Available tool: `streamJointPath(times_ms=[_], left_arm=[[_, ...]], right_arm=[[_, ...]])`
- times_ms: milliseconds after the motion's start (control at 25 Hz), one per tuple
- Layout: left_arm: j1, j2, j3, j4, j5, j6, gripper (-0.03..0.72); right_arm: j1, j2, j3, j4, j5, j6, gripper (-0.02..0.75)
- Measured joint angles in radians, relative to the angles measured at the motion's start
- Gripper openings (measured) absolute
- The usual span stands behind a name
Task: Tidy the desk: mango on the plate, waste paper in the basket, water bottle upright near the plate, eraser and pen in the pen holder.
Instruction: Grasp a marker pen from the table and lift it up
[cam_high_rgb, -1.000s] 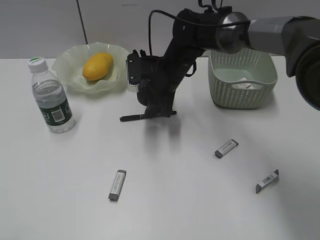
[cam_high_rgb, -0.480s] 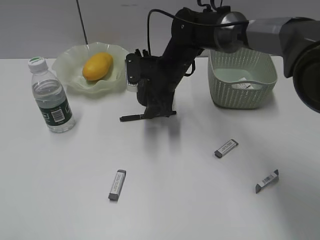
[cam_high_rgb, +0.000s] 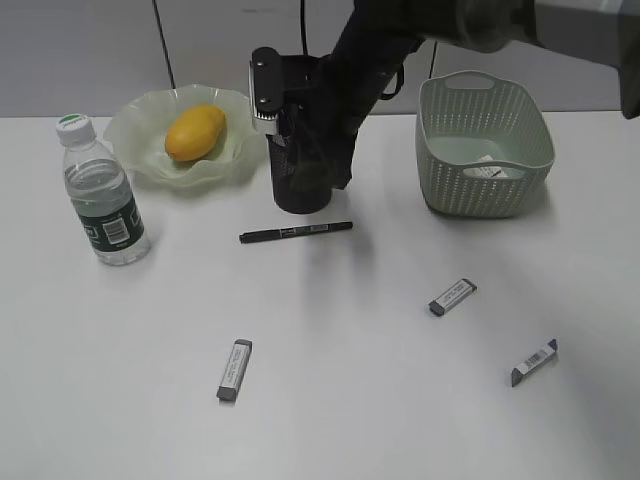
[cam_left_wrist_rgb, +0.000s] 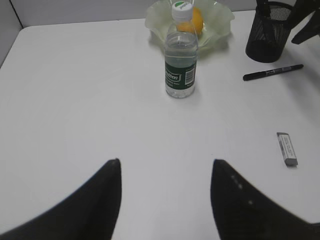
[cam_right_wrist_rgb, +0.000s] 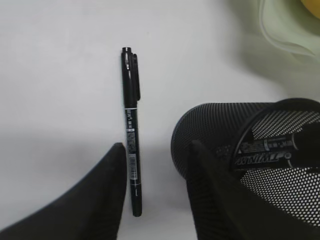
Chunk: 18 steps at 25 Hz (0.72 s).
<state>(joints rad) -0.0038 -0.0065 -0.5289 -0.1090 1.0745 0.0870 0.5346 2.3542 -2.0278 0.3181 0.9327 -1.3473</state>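
The black pen (cam_high_rgb: 296, 232) lies flat on the table in front of the black mesh pen holder (cam_high_rgb: 299, 190). My right gripper (cam_high_rgb: 325, 165) hangs above them, open and empty. In the right wrist view its fingertips (cam_right_wrist_rgb: 155, 145) straddle bare table between the pen (cam_right_wrist_rgb: 131, 125) and the pen holder (cam_right_wrist_rgb: 210, 130), which has a marker inside. The mango (cam_high_rgb: 195, 132) rests on the wavy plate (cam_high_rgb: 135, 135). The water bottle (cam_high_rgb: 100, 190) stands upright left of the plate. The basket (cam_high_rgb: 485, 145) holds the waste paper (cam_high_rgb: 490, 170). An eraser (cam_high_rgb: 234, 369) lies near the front. My left gripper (cam_left_wrist_rgb: 166, 162) is open over bare table.
Two more erasers (cam_high_rgb: 452, 296) (cam_high_rgb: 533, 362) lie on the right half of the table. The left wrist view takes in the bottle (cam_left_wrist_rgb: 180, 60), the pen (cam_left_wrist_rgb: 272, 72), the pen holder (cam_left_wrist_rgb: 267, 30) and an eraser (cam_left_wrist_rgb: 288, 149).
My right arm has lifted up and back from just over the pen, uncovering the pen holder. The pen stays where it was on the table. Nothing else moved.
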Motion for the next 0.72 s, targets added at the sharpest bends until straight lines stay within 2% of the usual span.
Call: streamJointPath(times_ms=[280,360,520,720], left_arm=[[0.0,0.0,0.0,0.0,0.0,0.0,0.435],[0.0,0.0,0.0,0.0,0.0,0.0,0.435],[0.0,0.0,0.0,0.0,0.0,0.0,0.433],[0.0,0.0,0.0,0.0,0.0,0.0,0.428]], right_arm=[[0.032,-0.04,-0.003,-0.004,0.093,0.005,0.333],[0.055,-0.043,-0.004,-0.043,0.093,0.005,0.333],[0.104,-0.043,-0.004,-0.157,0.049,0.005,0.333],[0.119,-0.028,-0.004,-0.171,-0.024,0.005,0.333]])
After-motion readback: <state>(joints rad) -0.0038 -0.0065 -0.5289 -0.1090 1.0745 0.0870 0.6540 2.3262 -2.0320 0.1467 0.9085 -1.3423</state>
